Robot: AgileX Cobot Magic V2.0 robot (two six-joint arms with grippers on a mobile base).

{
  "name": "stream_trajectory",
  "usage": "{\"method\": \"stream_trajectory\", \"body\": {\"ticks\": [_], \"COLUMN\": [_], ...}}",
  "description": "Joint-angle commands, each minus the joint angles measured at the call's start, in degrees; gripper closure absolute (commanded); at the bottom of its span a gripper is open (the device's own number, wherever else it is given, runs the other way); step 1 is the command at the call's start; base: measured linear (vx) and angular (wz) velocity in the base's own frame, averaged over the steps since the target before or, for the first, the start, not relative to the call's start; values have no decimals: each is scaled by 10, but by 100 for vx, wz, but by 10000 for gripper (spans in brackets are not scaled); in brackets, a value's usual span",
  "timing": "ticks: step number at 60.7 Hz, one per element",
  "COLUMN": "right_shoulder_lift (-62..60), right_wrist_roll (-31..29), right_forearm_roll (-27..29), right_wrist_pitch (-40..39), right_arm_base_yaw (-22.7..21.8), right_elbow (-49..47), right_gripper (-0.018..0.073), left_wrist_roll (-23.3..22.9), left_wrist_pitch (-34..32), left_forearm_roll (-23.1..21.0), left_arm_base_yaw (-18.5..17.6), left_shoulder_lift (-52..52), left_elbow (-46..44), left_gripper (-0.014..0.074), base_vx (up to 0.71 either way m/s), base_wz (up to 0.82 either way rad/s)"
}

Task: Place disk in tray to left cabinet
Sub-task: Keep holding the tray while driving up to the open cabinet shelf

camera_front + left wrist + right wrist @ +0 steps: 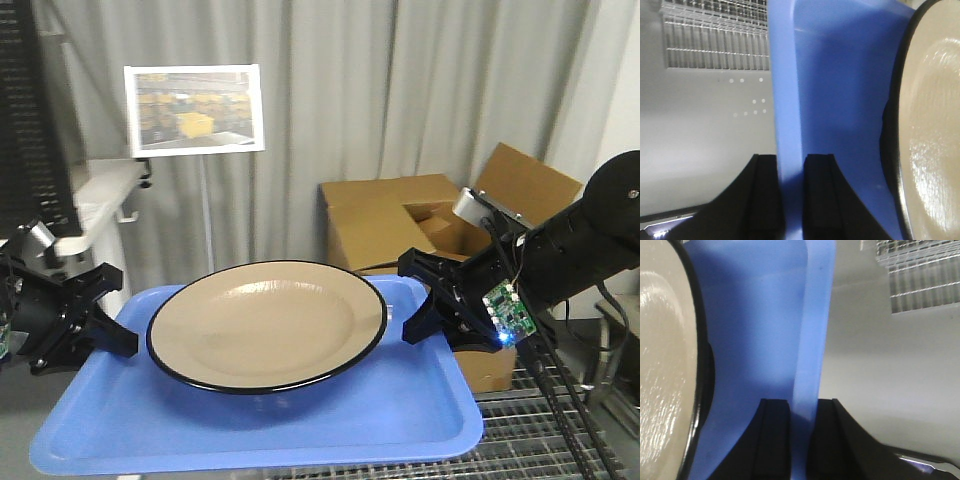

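The bright blue tray (pixel 400 410) hangs level in the air between my two grippers. On it rests the disk (pixel 265 325), tan with a thin black rim, nearly as wide as the tray. My left gripper (pixel 108 325) is shut on the tray's left rim (pixel 785 100), one finger on each side of the rim. My right gripper (pixel 418 298) is shut the same way on the right rim (pixel 812 330). The disk's edge shows in both wrist views (pixel 935 125) (pixel 662 340). A pale shelf of the left cabinet (pixel 105 190) juts out at the far left.
Open cardboard boxes (pixel 400 215) stand behind the tray on the right. A picture sign on a thin pole (pixel 195 108) stands in front of the grey curtain. A wire grid surface (pixel 560 430) lies low at the right. A dark perforated panel (pixel 30 110) fills the upper left.
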Motion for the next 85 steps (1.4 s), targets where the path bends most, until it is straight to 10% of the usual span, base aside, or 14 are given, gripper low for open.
{"method": "stream_trajectory", "body": {"ticks": [1,85], "right_shoulder_lift": [-30,-30], "right_wrist_roll": [-8,-8], "right_forearm_roll": [82,82], "right_wrist_pitch": [-20,-19], "right_arm_base_yaw": [11,11], "right_elbow": [-22,-22], "right_gripper": [563,563], "left_wrist_roll": [-1,-1], "left_wrist_pitch": [7,8], "left_forearm_roll": [-95,-96], "left_arm_base_yaw": [-13,-13], "left_shoulder_lift": [-28,-28], "left_elbow": [-21,-21], "left_gripper": [596,596], "base_vx": [31,20], "base_wz": [-37,-67]}}
